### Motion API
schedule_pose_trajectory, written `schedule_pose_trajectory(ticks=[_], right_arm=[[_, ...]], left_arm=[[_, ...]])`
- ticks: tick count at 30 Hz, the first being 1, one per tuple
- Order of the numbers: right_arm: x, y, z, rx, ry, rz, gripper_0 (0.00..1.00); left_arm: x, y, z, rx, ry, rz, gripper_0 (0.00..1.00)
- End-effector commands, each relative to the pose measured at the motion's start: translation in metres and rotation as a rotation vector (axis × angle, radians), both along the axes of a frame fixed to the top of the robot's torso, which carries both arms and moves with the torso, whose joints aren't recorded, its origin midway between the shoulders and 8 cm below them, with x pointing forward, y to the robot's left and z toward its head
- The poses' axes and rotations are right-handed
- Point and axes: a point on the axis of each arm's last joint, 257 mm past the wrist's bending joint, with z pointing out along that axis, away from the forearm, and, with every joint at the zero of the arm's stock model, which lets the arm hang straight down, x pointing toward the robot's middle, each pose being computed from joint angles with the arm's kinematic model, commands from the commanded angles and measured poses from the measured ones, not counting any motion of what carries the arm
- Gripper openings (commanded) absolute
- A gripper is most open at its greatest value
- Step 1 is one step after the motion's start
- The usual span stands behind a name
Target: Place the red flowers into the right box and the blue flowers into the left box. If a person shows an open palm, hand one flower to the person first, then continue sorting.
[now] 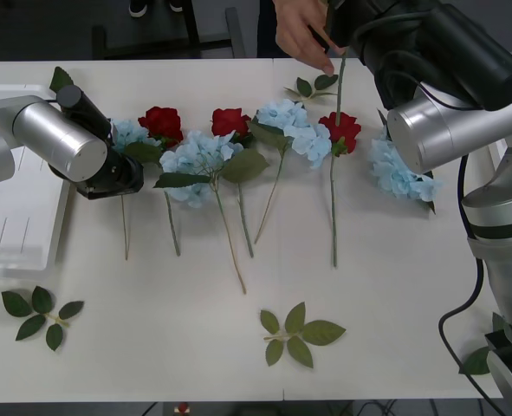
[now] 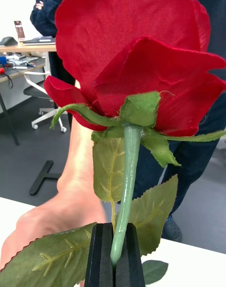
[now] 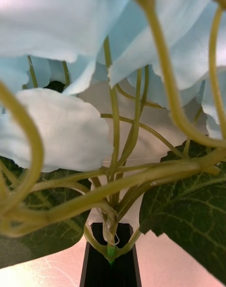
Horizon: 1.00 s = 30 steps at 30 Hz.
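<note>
Red flowers: one rose [image 2: 136, 56] clenched by its stem in the right claw [image 2: 114, 256], raised at the desk's [image 1: 394, 347] far edge, beside the person's hand [image 1: 301, 35]. Three more roses lie mid-desk among the blue flowers [image 1: 199, 156]. Left claw [image 3: 110, 261] grips a hydrangea stem [image 3: 113, 141] just beside the left box [image 1: 13, 251]. Front desk open, save loose leaf sprigs [image 1: 297, 334].
</note>
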Motion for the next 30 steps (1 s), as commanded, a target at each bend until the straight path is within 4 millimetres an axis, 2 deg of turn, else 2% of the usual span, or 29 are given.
schedule_pose_trajectory(ticks=[1, 27, 28, 30], right_arm=[[0.0001, 0.0020, 0.0256, 0.057, -0.033, 0.011, 0.00], [0.0001, 0.0010, 0.0265, 0.062, -0.037, 0.009, 0.00], [-0.0002, 0.0011, 0.0266, 0.057, -0.038, 0.008, 0.05], [-0.0002, 0.0009, 0.0269, 0.060, -0.038, 0.007, 0.21]], left_arm=[[-0.0042, -0.0109, -0.0043, -0.005, 0.010, -0.037, 0.00], [-0.0047, -0.0096, -0.0048, -0.004, 0.011, -0.035, 0.00], [-0.0047, -0.0096, -0.0048, -0.004, 0.011, -0.035, 0.00], [-0.0047, -0.0096, -0.0048, -0.004, 0.011, -0.035, 0.00]])
